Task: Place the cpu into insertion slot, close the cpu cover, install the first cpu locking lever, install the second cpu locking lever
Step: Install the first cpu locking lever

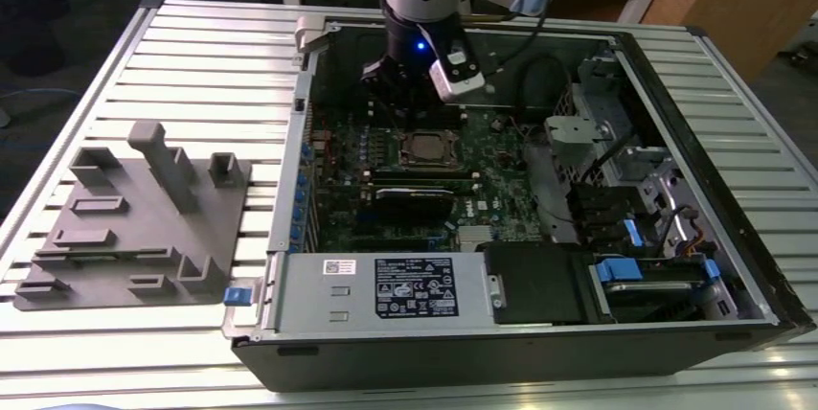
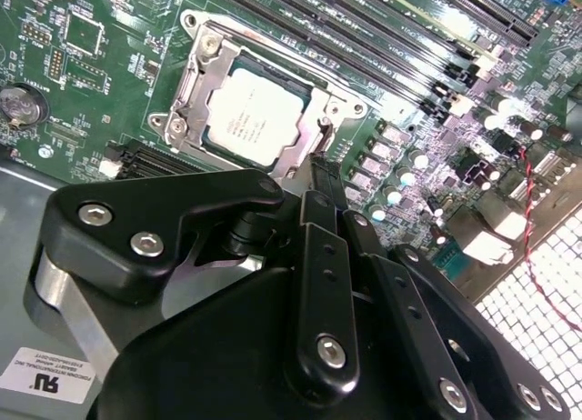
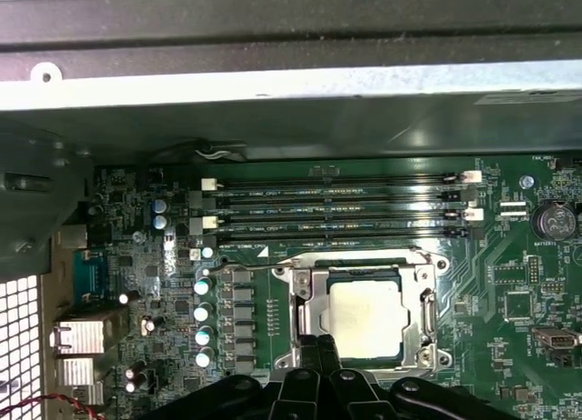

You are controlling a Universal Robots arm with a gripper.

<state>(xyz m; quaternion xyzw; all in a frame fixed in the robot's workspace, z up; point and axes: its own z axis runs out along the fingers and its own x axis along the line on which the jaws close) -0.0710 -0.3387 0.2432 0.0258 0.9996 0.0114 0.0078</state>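
The cpu (image 2: 259, 120) (image 3: 364, 318), a silver-grey square chip, lies flat in the insertion slot (image 1: 428, 148) on the green motherboard. The cpu cover (image 2: 195, 84) (image 3: 423, 311), a silvery frame, lies down around the chip. My gripper (image 2: 323, 175) (image 3: 318, 343) hovers at one edge of the socket, its black fingers pressed together with nothing visible between them. In the exterior view the gripper (image 1: 390, 103) hangs just behind the socket, inside the open computer case. A thin wire lever (image 3: 245, 268) runs along the socket's side nearest the memory slots.
Long black memory slots (image 3: 336, 202) run beside the socket. Capacitors (image 3: 202, 311) stand on its other side. The case walls (image 1: 306, 113), black cables (image 1: 550, 75) and a power supply (image 1: 383, 285) hem in the board. A grey fixture (image 1: 141, 209) sits on the table at the exterior view's left.
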